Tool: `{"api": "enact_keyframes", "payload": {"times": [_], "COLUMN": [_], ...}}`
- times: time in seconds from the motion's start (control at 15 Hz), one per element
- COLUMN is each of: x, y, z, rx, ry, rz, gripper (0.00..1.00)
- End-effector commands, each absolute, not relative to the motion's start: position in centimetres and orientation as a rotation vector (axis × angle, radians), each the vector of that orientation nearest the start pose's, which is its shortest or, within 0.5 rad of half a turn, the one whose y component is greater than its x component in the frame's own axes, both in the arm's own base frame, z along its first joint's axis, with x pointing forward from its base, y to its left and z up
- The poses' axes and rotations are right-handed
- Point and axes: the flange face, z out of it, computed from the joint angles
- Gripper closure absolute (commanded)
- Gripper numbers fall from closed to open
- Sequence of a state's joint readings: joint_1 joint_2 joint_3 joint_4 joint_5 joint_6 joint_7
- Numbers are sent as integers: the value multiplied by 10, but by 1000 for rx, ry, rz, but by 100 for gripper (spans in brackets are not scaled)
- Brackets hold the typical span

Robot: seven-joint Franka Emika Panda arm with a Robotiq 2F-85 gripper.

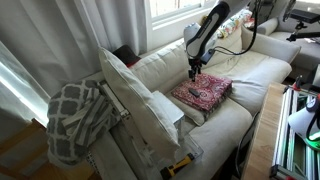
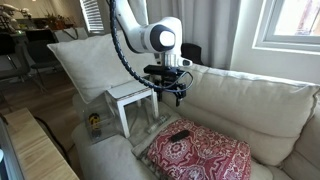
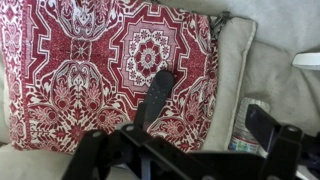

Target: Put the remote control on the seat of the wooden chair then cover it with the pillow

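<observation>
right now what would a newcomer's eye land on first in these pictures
The red patterned cushion on the cream sofa stands out first, with the slim dark remote control lying on it. The gripper hangs open right above it. A large cream pillow stands beside a grey-white lattice blanket in an exterior view.

A red patterned cushion (image 1: 202, 92) (image 2: 205, 155) lies flat on the seat of a cream sofa (image 1: 255, 68) (image 2: 255, 100). The wrist view shows its white medallion pattern (image 3: 90, 70). A grey-white lattice-patterned blanket (image 1: 75, 120) sits bunched at one end of the sofa, and a yellow-and-black tool (image 1: 180, 162) lies near the seat's front edge. Pale curtains (image 1: 60, 40) hang beside a window (image 2: 295, 25) behind the backrest.
</observation>
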State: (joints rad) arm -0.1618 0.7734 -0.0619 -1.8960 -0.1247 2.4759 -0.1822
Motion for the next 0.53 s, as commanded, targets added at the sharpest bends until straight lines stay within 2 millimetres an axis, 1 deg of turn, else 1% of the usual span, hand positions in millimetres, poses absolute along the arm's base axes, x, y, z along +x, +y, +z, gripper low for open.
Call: {"api": "enact_keyframes", "payload": {"times": [0.0, 0.27, 0.47], "x": [582, 585, 584], "y": [-133, -133, -139], "z": [73, 74, 51], "rx": [-3191, -3192, -3144], "ry": [-122, -123, -62], "rz": [341, 331, 349], "gripper": [0, 0, 0]}}
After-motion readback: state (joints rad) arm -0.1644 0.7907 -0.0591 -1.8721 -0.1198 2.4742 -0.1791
